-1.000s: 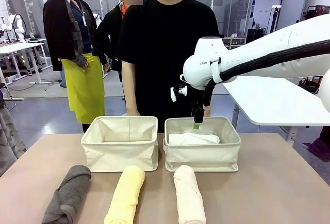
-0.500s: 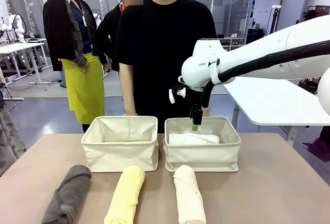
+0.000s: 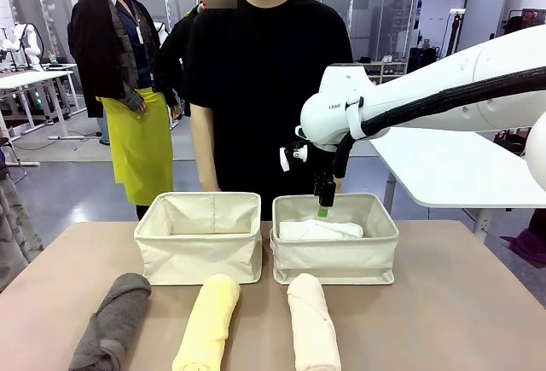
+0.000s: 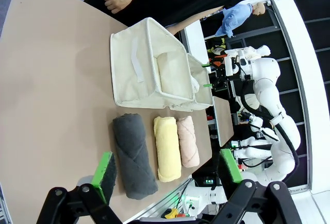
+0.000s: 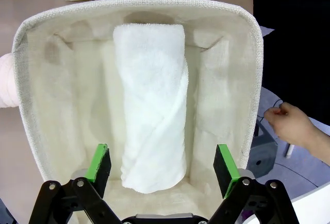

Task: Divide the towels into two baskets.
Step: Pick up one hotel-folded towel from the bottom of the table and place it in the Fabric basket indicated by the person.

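Observation:
Two cream baskets stand side by side at the table's far middle: the left basket (image 3: 198, 256) holds nothing, and the white towel (image 3: 320, 230) lies in the right basket (image 3: 334, 260). My right gripper (image 3: 325, 205) hangs open just above that towel (image 5: 152, 110), its green pads (image 5: 99, 163) either side of the roll without touching it. Nearer me lie the dark grey towel (image 3: 111, 324), the pale yellow towel (image 3: 207, 324) and the pale peach towel (image 3: 313, 328), side by side. My left gripper (image 4: 167, 168) is open, high above the table's left side, looking down on the three rolls (image 4: 134, 154).
A person in black (image 3: 269, 89) stands right behind the baskets, one hand (image 5: 291, 123) hanging past the right basket's far wall. A white side table (image 3: 452, 166) stands at the right. Bare tabletop lies left and right of the rolls.
My right gripper has barely moved over the right basket. The person behind has shifted a bit to the left. The towels have not moved.

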You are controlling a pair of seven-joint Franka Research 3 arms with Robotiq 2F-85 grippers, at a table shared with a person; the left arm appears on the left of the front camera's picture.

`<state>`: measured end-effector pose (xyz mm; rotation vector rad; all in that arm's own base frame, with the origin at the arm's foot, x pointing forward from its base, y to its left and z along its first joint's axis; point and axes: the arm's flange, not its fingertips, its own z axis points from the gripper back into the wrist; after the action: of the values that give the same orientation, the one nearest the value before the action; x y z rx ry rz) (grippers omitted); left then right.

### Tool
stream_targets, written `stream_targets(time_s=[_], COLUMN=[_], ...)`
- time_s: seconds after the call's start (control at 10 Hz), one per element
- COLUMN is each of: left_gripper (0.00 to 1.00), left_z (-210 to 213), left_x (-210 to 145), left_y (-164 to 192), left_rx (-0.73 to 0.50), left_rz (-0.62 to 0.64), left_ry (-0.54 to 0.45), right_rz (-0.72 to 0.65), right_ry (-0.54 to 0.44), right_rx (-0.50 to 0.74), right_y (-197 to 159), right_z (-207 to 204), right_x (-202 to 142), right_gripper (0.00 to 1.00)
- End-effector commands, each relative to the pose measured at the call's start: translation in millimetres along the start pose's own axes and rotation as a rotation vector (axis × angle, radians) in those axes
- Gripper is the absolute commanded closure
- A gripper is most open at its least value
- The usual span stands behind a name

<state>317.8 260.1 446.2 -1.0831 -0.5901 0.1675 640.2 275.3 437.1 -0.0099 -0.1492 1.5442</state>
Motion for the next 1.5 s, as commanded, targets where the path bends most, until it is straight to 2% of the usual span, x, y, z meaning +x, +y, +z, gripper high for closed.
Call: stream_targets(time_s=[0.0,0.1,0.2,0.4,0.5,0.6,0.7,0.9,1.0,1.1,1.2,1.4], left_gripper=[0.0,0.0,0.0,0.0,0.0,0.0,0.0,0.0,0.0,0.0,0.0,0.0], left_z=[3,3,3,3,3,3,3,3,3,3,3,3], left_x=[0,0,0,0,0,0,0,0,0,0,0,0], left_y=[-1,-1,-1,-1,-1,-1,-1,-1,-1,-1,-1,-1], left_rx=[-0.014,-0.014,-0.014,-0.014,-0.014,-0.014,-0.014,-0.014,-0.014,-0.014,-0.014,-0.014], left_rz=[-0.006,-0.006,-0.006,-0.006,-0.006,-0.006,-0.006,-0.006,-0.006,-0.006,-0.006,-0.006], left_ry=[-0.008,-0.008,-0.008,-0.008,-0.008,-0.008,-0.008,-0.008,-0.008,-0.008,-0.008,-0.008], right_rz=[0.0,-0.027,-0.083,-0.151,-0.208,-0.278,-0.394,-0.598,-0.719,-0.794,-0.919,-1.084], right_ry=[0.0,-0.017,-0.074,-0.07,-0.1,-0.144,-0.243,-0.346,-0.366,-0.449,-0.479,-0.684], right_rx=[0.0,0.006,0.087,0.213,0.24,0.266,0.323,0.419,0.441,0.495,0.509,0.495], right_y=[0,1,10,53,71,87,99,118,129,142,157,187], right_z=[0,21,39,76,92,105,114,111,103,92,83,80], right_x=[0,-9,-20,-51,-72,-98,-130,-188,-222,-256,-296,-370], right_gripper=[0.0,0.0,0.0,0.0,0.0,0.0,0.0,0.0,0.0,0.0,0.0,0.0])
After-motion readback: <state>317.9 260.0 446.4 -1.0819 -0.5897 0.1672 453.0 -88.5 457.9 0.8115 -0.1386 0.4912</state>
